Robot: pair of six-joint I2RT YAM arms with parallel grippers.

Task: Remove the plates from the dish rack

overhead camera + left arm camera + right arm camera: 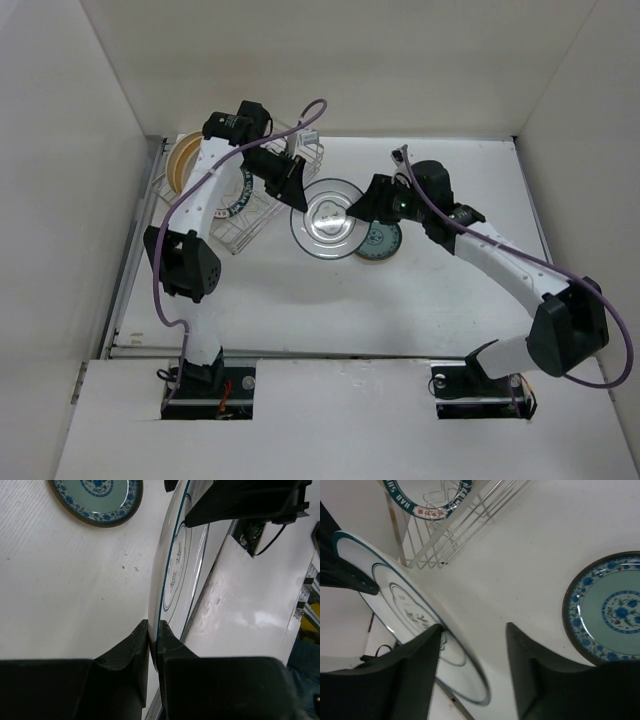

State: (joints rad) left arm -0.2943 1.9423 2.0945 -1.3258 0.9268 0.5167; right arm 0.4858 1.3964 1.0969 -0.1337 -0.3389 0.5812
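My left gripper [293, 190] [154, 636] is shut on the rim of a white plate [328, 218] [175, 565] [395, 590] with thin teal rings, held tilted just right of the dish rack [258, 215] [445, 540]. My right gripper [358, 210] [472, 632] is open, and its fingers straddle the opposite rim of that plate without clamping it. A small teal patterned plate [385, 240] [97, 497] [615, 615] lies flat on the table beside it. Standing in the rack are a cream and tan plate [180, 160] and a white plate with a dark patterned rim [237, 200] [427, 505].
The silver wire rack sits at the table's back left, close to the left wall [70, 200]. White walls enclose the table on three sides. A metal rail [130, 260] runs along the left edge. The right arm's body [240, 500] hangs close over the held plate.
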